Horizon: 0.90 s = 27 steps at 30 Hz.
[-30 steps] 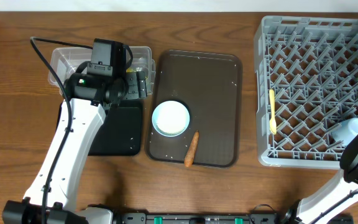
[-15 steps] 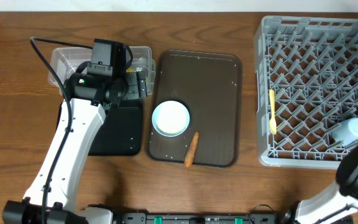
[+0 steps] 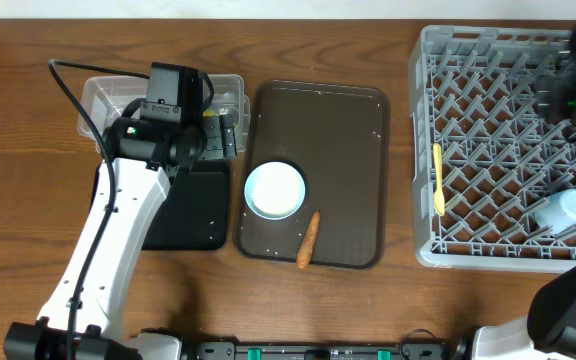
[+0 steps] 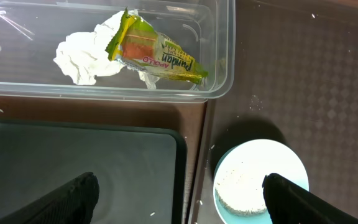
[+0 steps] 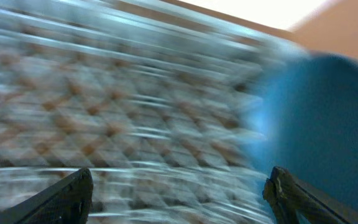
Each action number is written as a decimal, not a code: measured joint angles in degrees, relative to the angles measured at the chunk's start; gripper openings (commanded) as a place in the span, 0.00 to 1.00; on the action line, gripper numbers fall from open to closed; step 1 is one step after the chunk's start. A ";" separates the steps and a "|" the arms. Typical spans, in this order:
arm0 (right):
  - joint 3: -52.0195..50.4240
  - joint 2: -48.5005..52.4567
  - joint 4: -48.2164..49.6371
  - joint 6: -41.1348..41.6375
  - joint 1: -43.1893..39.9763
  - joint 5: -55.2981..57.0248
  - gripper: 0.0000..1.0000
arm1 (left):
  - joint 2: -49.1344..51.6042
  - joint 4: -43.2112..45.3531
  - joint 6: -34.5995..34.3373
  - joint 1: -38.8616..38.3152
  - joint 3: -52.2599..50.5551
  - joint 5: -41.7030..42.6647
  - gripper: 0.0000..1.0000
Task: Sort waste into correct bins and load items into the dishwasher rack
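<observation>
My left gripper (image 3: 224,134) is open and empty, hovering over the seam between the clear tub (image 3: 98,95) and the black tray (image 3: 193,215). In the left wrist view the tub (image 4: 219,68) holds the crumpled tissue (image 4: 79,53) and the yellow-green wrapper (image 4: 157,55). The white bowl (image 3: 274,190) with rice crumbs (image 4: 244,190) and the carrot stick (image 3: 308,240) lie on the brown tray. The rack (image 3: 488,250) holds the yellow spoon (image 3: 437,178) and a blue cup (image 3: 560,210). My right gripper (image 5: 179,199) is open over the rack, blurred, beside a dark-blue shape (image 5: 328,118).
The brown serving tray (image 3: 348,130) sits between the bins and the rack. A few rice grains lie on the black tray (image 4: 79,162). The left arm's cable loops over the table's back left. The pink cup is out of view.
My right arm has swung left, further in over the rack's far right part, and is still moving fast. The blue cup stays in the rack. The left arm has not moved.
</observation>
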 measured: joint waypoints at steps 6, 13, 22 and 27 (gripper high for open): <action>0.00 0.02 -4.46 8.07 9.09 -14.97 0.87 | 0.00 0.02 0.00 0.00 0.00 -0.02 0.86; 0.00 1.44 -8.33 12.59 22.97 -20.02 0.85 | 0.00 -0.33 0.00 0.00 0.00 0.00 0.86; 0.00 7.76 -8.57 20.76 32.09 -15.78 0.86 | 0.37 -1.16 -2.38 -0.79 0.00 1.92 0.86; -0.07 9.84 -8.59 23.45 32.44 -12.31 0.86 | 2.54 -1.11 -5.14 -5.11 0.00 3.43 0.86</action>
